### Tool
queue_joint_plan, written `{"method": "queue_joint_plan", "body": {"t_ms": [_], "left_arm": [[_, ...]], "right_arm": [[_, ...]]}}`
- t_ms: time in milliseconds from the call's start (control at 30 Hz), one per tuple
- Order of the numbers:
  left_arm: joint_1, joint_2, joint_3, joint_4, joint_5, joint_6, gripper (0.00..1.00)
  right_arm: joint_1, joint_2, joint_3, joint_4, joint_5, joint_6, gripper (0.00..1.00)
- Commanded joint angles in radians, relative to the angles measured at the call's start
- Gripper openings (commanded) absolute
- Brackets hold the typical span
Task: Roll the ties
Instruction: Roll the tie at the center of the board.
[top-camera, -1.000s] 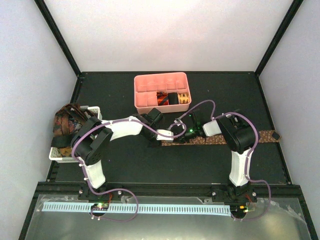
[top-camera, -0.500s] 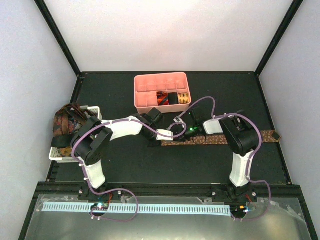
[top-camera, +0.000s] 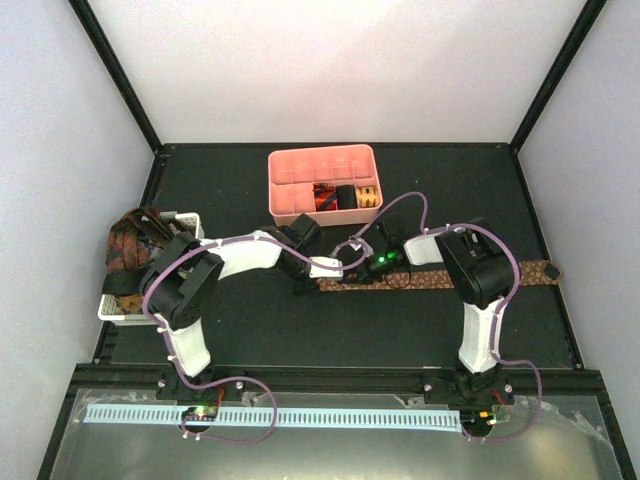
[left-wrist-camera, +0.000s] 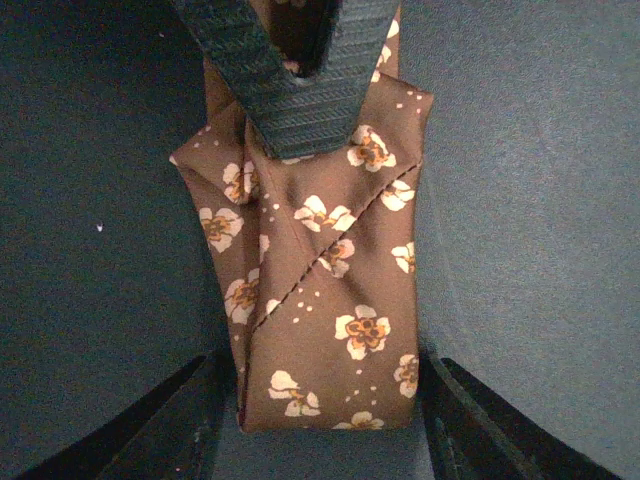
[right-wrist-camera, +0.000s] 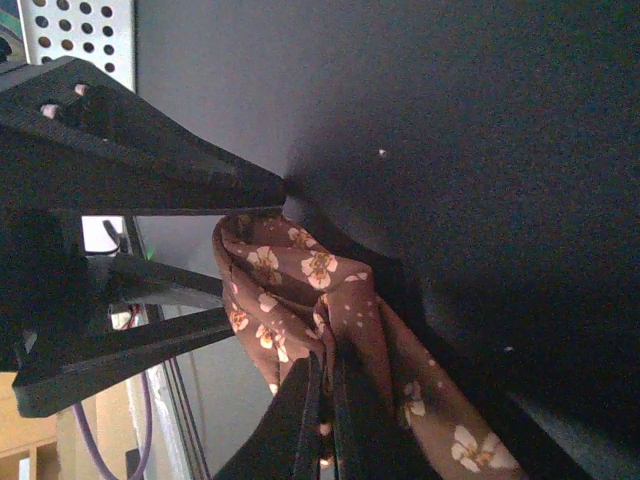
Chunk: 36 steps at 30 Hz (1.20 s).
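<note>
A brown tie (top-camera: 450, 279) with small pale flowers lies stretched across the dark table toward the right edge. Its left end is folded over into a short bundle (left-wrist-camera: 340, 280). My right gripper (right-wrist-camera: 325, 365) is shut on a fold of that bundle, with its ribbed fingers (left-wrist-camera: 300, 100) showing in the left wrist view. My left gripper (left-wrist-camera: 330, 430) is open, its two fingers straddling the folded end with a slim gap on each side. In the top view both grippers meet at mid-table, the left one (top-camera: 338, 274) beside the right one (top-camera: 353, 271). More ties (top-camera: 130, 240) are heaped at the left.
A pink compartmented tray (top-camera: 300, 170) stands behind the grippers, holding a red-orange roll (top-camera: 322, 198), a black roll (top-camera: 347, 195) and a gold roll (top-camera: 368, 197). A white slotted basket (top-camera: 115, 308) sits at the table's left edge under the tie heap.
My left gripper has opened off the folded tie end. My right gripper has closed on the fold. Both have shifted slightly left.
</note>
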Motion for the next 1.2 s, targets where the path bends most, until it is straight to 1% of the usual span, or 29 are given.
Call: {"method": "queue_joint_plan", "body": {"t_ms": [0,67,167,267,367,567,733,967,1067,1167], "left_arm": [[0.002,-0.026,0.007,0.007,0.014,-0.019,0.48],[0.003,-0.036,0.018,0.003,0.028,-0.03,0.41],[-0.001,-0.07,0.026,0.003,0.07,-0.038,0.37],[-0.01,-0.088,0.038,-0.002,0.105,-0.046,0.37],[-0.024,-0.069,0.076,-0.016,0.121,-0.071,0.37],[-0.06,0.006,0.16,-0.033,0.111,-0.102,0.37],[-0.065,0.07,0.207,-0.047,0.125,-0.151,0.36],[-0.065,0.057,0.15,0.034,0.205,-0.203,0.35],[-0.065,0.055,0.105,0.103,0.201,-0.236,0.35],[-0.063,0.055,0.042,0.188,0.189,-0.256,0.39]], "right_arm": [[-0.001,0.014,0.004,-0.04,0.07,-0.035,0.02],[-0.001,0.017,0.003,-0.04,0.073,-0.033,0.02],[-0.001,0.019,0.001,-0.036,0.066,-0.03,0.02],[-0.002,0.019,0.003,-0.031,0.055,-0.023,0.02],[-0.002,0.022,0.007,-0.029,0.046,-0.019,0.02],[-0.008,0.002,0.006,-0.009,0.006,0.0,0.02],[-0.025,-0.002,-0.004,0.013,-0.024,0.021,0.02],[-0.032,0.0,-0.022,0.03,-0.036,0.018,0.02],[-0.032,0.0,-0.025,0.036,-0.041,0.021,0.02],[-0.032,0.003,-0.025,0.035,-0.042,0.024,0.02]]}}
